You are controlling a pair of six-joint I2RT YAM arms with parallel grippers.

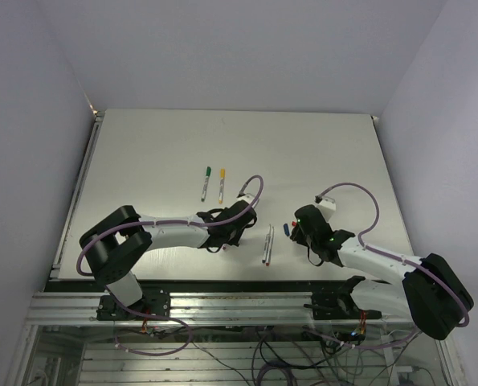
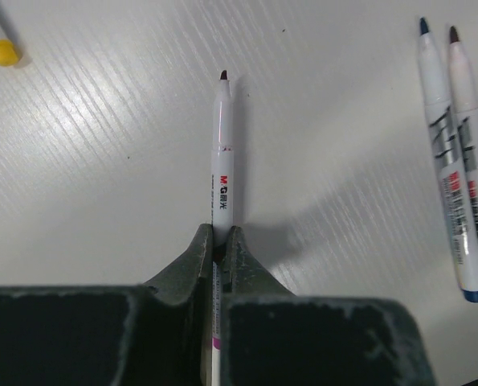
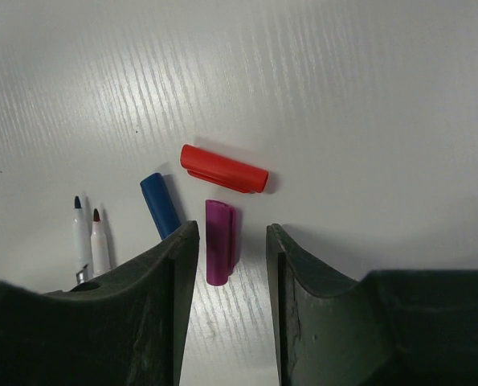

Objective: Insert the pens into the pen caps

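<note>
My left gripper (image 2: 220, 233) is shut on a white pen (image 2: 222, 153) with a dark purplish tip that points away from the wrist; it sits left of centre in the top view (image 1: 230, 229). My right gripper (image 3: 232, 233) is open, low over the table. The purple cap (image 3: 219, 241) lies between its fingers, nearer the left one. The red cap (image 3: 224, 169) lies crosswise just beyond it. The blue cap (image 3: 160, 205) lies at the left finger's outer side. Two uncapped pens, blue-tipped (image 2: 443, 161) and red-tipped (image 2: 471, 161), lie side by side between the arms (image 1: 267, 244).
Two more pens, one with a green end (image 1: 206, 183) and one with a yellow end (image 1: 221, 185), lie side by side beyond the left gripper. The yellow end shows at the top left of the left wrist view (image 2: 2, 52). Walls close the table's far and side edges.
</note>
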